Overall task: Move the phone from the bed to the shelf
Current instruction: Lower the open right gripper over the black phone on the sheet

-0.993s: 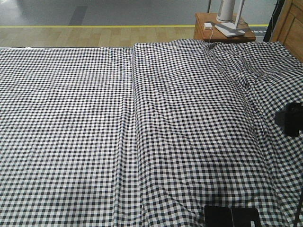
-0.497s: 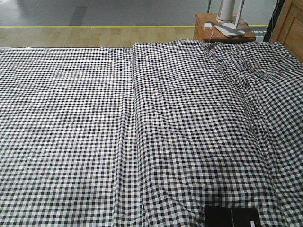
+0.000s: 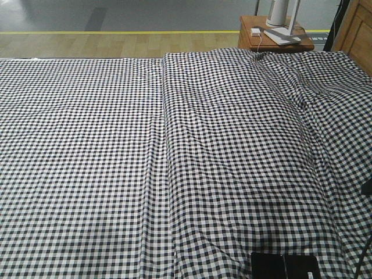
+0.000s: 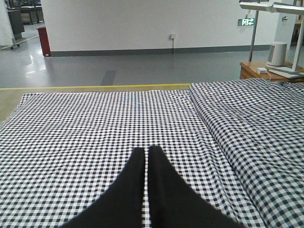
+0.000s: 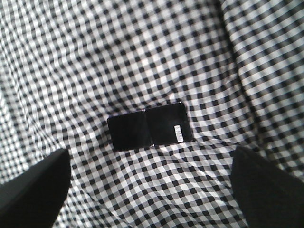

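I am hovering the right tool [image 5: 149,156] over the phone [image 5: 148,126], fingers spread wide and empty so they can straddle it. The phone is lying flat on the bed [image 3: 87,145], toward my right. The left tool [image 4: 147,154] is idling pinched closed, holding nothing.

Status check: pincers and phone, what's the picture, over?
Left pincer shut, empty, over bed. Right pincer open above phone, not gripping. Phone lies flat on bed. No obstruction seen.
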`<state>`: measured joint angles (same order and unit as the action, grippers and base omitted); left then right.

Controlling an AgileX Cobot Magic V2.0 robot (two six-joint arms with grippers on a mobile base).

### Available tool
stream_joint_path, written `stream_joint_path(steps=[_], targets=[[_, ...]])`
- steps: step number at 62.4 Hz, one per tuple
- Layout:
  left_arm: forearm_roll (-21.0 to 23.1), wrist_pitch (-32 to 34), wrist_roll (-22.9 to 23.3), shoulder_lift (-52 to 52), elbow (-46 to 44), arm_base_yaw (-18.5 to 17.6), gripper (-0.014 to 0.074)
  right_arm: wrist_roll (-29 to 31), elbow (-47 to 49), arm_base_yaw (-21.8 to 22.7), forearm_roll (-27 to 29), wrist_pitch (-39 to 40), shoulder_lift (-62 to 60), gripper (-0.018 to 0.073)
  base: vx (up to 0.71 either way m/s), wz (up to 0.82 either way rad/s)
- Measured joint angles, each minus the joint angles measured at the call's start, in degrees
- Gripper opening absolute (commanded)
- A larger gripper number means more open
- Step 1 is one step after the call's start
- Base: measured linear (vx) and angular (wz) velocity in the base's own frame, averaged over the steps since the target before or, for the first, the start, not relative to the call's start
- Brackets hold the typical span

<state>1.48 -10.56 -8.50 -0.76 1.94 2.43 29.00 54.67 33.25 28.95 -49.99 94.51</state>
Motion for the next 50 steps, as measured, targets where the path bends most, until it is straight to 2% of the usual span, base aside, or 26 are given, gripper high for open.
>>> stream_joint_path(steps=[7,17,31,50], targets=[[0.0,0.0,0.0,0.0,0.0,0.0,0.0001,6.8,0.2,0.1,3.5,0.9,6.3,0.0630,0.00,0.00],[0.0,0.0,0.0,0.0,0.0,0.0,0.0001,13.3,0.2,0.1,6.2,1.6,15.1,0.0629,0.00,0.00],[0.0,0.0,0.0,0.0,0.0,0.0,0.0001,20.1,1.8,0.1,8.5,3.0,27.6,0.0622,0.00,0.00],[0.0,0.0,0.0,0.0,0.0,0.0,0.0001,25.0,8.9,0.1,10.0,2.7,41.0,0.0609,0.00,0.00]])
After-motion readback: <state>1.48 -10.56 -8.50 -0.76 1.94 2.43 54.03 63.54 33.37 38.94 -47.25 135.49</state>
